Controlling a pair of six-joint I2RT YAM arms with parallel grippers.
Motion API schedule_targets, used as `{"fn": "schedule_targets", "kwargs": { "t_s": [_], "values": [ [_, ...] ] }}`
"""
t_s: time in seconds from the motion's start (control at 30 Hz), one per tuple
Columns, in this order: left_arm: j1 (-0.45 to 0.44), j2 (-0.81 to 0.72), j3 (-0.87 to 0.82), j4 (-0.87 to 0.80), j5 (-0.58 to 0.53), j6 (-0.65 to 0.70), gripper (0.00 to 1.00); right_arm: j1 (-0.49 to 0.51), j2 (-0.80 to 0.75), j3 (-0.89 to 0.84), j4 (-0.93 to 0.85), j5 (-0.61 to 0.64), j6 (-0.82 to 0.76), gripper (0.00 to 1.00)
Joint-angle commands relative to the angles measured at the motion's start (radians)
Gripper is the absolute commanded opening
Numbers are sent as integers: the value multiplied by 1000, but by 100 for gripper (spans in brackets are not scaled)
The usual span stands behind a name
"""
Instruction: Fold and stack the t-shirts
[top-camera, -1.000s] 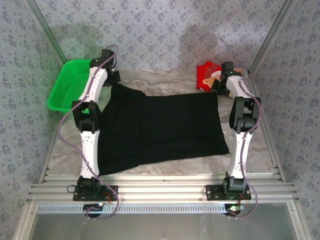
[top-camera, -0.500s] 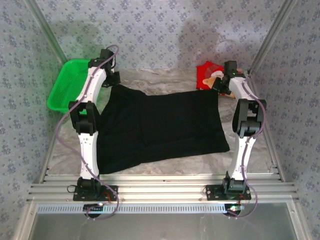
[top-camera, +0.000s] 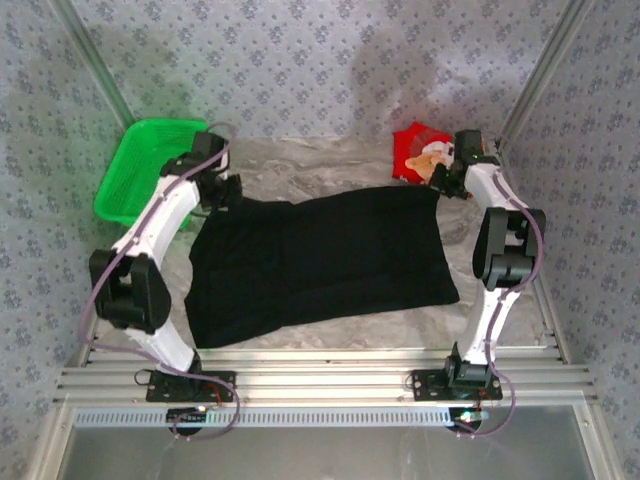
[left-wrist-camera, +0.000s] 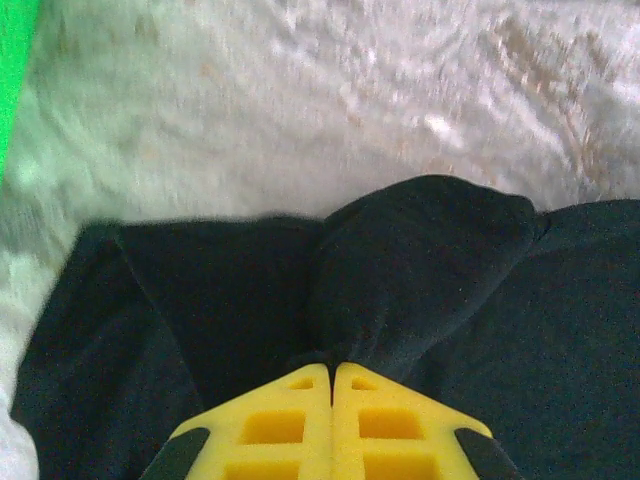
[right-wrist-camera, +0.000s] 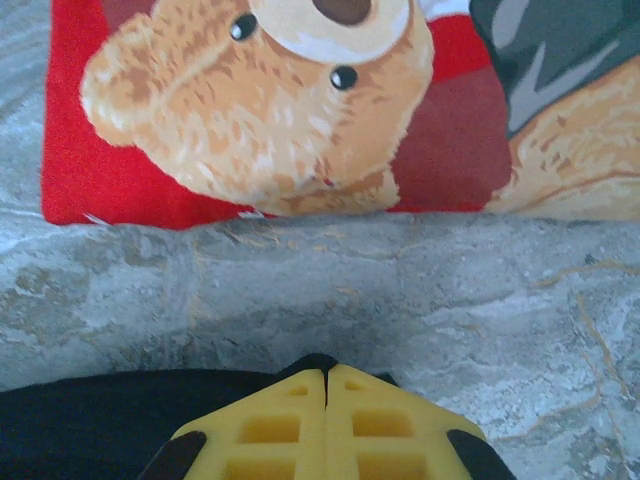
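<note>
Cloth throughout, so we expect no stiffness to lean on. Black t-shirt (top-camera: 320, 262) lies spread over the middle of the table cover (top-camera: 330, 158), between the two arms. It is mostly flat, with its left part rumpled. Red t-shirt (top-camera: 412, 152) with the bear print sits compact at the far right, just beyond the black one's far right corner. In the right wrist view a strip of bare cover parts them. Green basket (top-camera: 130, 180) stands at far left, off the cloth.

Left gripper (left-wrist-camera: 332, 368): jaws shut together, a ridge of black cloth puckered up into the tips, at the shirt's far left edge. Right gripper (right-wrist-camera: 327, 372): jaws likewise shut, black hem caught at the tips, at the far right corner. We read both as pinching the shirt's far edge.

Handling, our judgement:
- Light and limp; it will sag and drape between the two pinches.
- The weave looks matte, so it should drag on the cover rather than slide, and lower layers may creep along.
- Not fragile.
- Best holds are hems and corners, both layers taken at once, with the pair level so the fold line falls straight.
- A bunched pinch like the left one risks lifting one layer alone and setting a wrinkle.
</note>
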Motion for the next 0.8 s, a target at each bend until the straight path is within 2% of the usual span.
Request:
{"fn": "schedule_targets", "kwargs": {
  "t_s": [0.0, 0.2, 0.47, 0.77],
  "values": [
    [1, -113, -129, 45, -7, -78, 0, -13, -51, -36, -4, -11, -42, 0],
    [10, -254, -257, -4, -73, -101, 0, -19, -103, -126, -7, -4, -59, 0],
    [10, -354, -397, -54, -142, -170, 0, -13, -179, -294, 13, 23, -36, 0],
    [-26, -420, -511, -44, -120, -250, 0, -15, -206, -405, 23, 38, -51, 0]
  ]
}}
